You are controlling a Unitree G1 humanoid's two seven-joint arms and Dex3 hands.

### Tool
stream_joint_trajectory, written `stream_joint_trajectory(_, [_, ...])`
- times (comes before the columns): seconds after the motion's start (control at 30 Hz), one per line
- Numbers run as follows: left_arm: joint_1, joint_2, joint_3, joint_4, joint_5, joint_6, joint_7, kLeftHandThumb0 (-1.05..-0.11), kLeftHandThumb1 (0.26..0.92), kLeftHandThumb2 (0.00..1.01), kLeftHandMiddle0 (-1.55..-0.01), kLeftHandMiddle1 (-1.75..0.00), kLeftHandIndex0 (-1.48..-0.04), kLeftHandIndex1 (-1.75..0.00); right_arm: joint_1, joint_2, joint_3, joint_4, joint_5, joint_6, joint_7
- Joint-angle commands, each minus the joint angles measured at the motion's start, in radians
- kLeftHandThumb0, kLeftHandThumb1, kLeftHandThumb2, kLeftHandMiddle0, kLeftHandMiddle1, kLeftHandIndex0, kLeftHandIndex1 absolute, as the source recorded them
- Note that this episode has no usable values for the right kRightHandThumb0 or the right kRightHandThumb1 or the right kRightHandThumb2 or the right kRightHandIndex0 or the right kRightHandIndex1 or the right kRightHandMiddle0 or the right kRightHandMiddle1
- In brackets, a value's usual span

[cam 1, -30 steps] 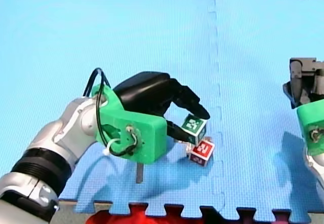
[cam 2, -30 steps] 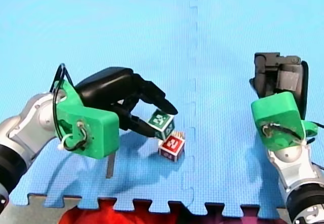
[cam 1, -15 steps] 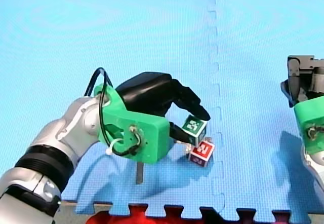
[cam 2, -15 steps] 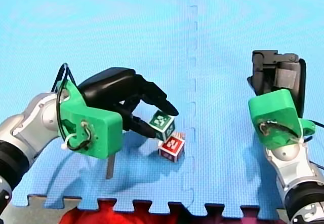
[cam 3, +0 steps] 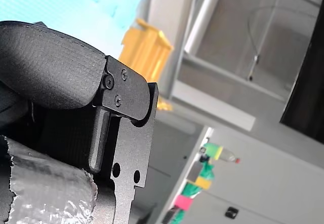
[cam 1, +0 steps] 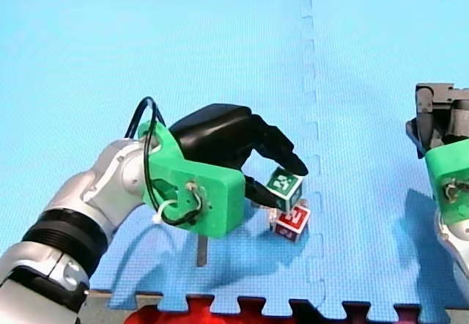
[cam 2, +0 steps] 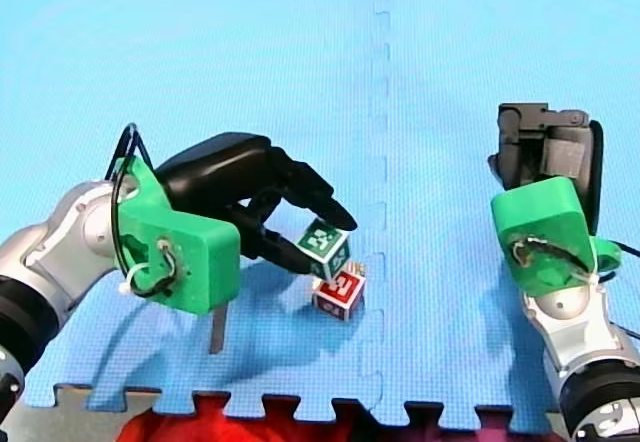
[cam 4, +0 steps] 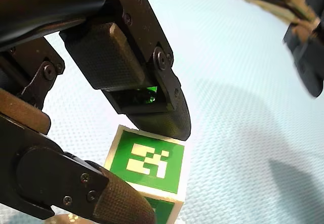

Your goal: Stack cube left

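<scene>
Pinched in the fingertips of the left hand [cam 2: 240,180]: the green cube [cam 2: 323,243], held low over the near middle of the blue foam mat [cam 2: 300,62], just left of the mat's seam. No long axis to speak of (a cube, all sides alike). Tilted, though, with one white-bordered marker face turned up toward the head cameras and one corner dipped toward the red cube [cam 2: 340,295]. Placed directly above that red cube, lower edge at its top. Touching or just clear of it, cannot tell. Red cube flat on the mat, set cornerwise, marker face up.

From the second wrist view: one black fingertip [cam 4: 167,117] pressed on the green cube's upper edge, another pad [cam 4: 116,203] across a lower corner, covering part of a side face.

Hidden behind the green wrist mount [cam 2: 180,252]: much of the left palm and the roots of the fingers. Hidden under the green cube: part of the red cube's top. Cut off at the right edge of the first head view: the right hand [cam 2: 548,152], raised over the mat's right side, well apart from both cubes, holding nothing. Open or closed, cannot tell. Cut off along the near edge: a strip of red cloth [cam 2: 200,427].

Against a second ago: green cube a shade lower, closer over the red one. Red cube unmoved. Right hand barely shifted.
</scene>
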Motion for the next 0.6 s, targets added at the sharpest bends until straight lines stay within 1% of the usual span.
stream_joint_trajectory(0.0, [0.007,0.005,0.007,-0.023,-0.011,-0.018,-0.005,-0.512,0.822,0.00,-0.88,-1.75,-1.29,-0.01,-0.006,-0.001,-0.006,0.005,0.010,-0.002,0.004])
stream_joint_trajectory(0.1, [0.012,0.008,0.013,-0.034,-0.020,-0.033,-0.008,-0.512,0.822,0.00,-0.89,-1.75,-1.29,-0.01,-0.008,0.001,-0.006,0.008,0.010,-0.001,0.005])
stream_joint_trajectory(0.33, [0.020,0.000,0.025,-0.052,-0.056,-0.031,-0.051,-0.511,0.822,0.00,-0.89,-1.75,-1.29,-0.01,-0.011,0.002,-0.005,0.016,0.007,-0.003,-0.002])
stream_joint_trajectory(0.43, [0.018,-0.001,0.028,-0.042,-0.064,-0.037,-0.059,-0.516,0.825,0.00,-0.90,-1.75,-1.29,-0.01,-0.009,0.002,-0.004,0.013,0.003,-0.007,-0.012])
stream_joint_trajectory(0.5, [0.017,-0.002,0.029,-0.034,-0.065,-0.042,-0.062,-0.517,0.825,0.00,-0.90,-1.75,-1.30,-0.01,-0.005,-0.002,-0.004,0.010,0.000,-0.010,-0.020])
stream_joint_trajectory(0.57, [0.015,-0.003,0.027,-0.026,-0.061,-0.046,-0.059,-0.517,0.825,0.00,-0.90,-1.75,-1.30,-0.01,-0.005,-0.003,-0.003,0.008,-0.003,-0.010,-0.024])
